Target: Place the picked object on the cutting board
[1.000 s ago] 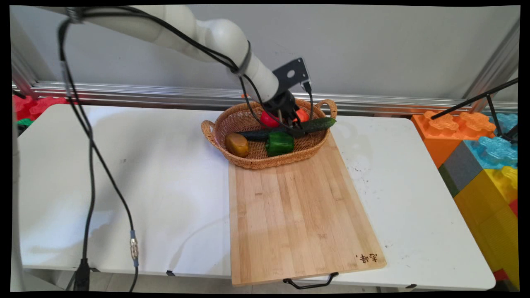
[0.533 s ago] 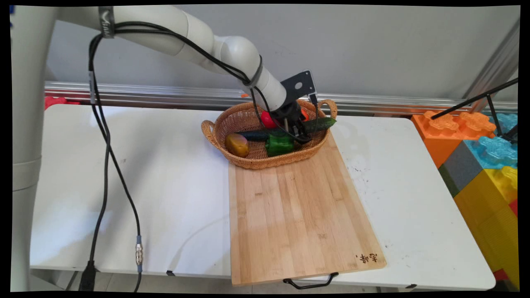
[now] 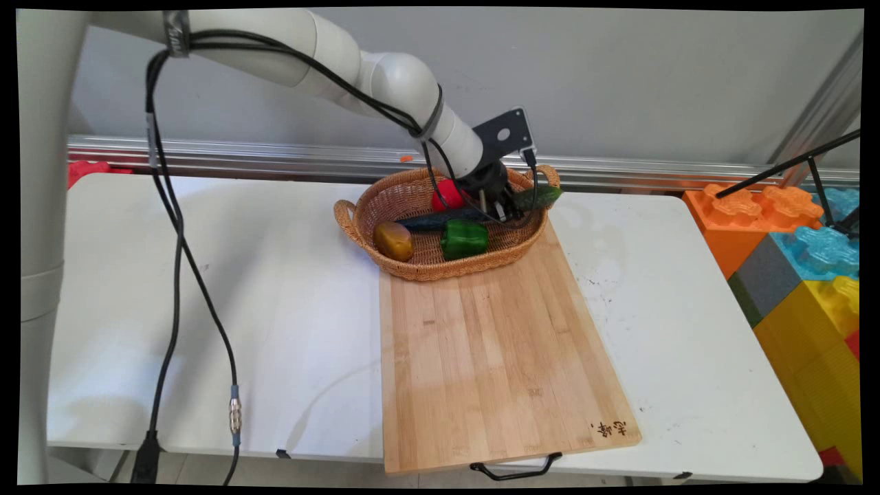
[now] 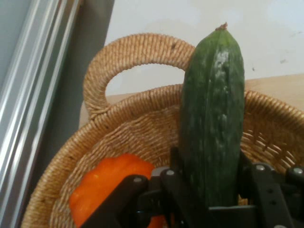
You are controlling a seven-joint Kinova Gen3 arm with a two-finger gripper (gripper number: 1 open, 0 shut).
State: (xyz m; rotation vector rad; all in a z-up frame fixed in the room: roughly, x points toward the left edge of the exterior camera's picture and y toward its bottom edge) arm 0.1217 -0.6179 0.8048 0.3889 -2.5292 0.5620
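Observation:
A long dark green cucumber (image 3: 544, 197) lies across the woven basket (image 3: 357, 221), its right tip over the rim by the far handle. My gripper (image 3: 505, 206) is down inside the basket's right end, shut on the cucumber. In the hand view the cucumber (image 4: 213, 123) runs up between the two black fingers (image 4: 176, 164), which press on both its sides. An orange vegetable (image 4: 109, 183) lies just left of it against the basket wall (image 4: 142, 102). A red tomato (image 3: 447, 194) sits just left of the hand.
A green pepper (image 3: 464, 237) and a brown potato (image 3: 393, 240) lie in the basket's near half. The basket's front rests on a wooden cutting board (image 3: 495, 344). Big coloured blocks (image 3: 797, 261) stand at the right edge. Black cables (image 3: 179, 227) hang at the left.
The hand has shifted right along the cucumber toward its right end. That end now sits slightly higher than before.

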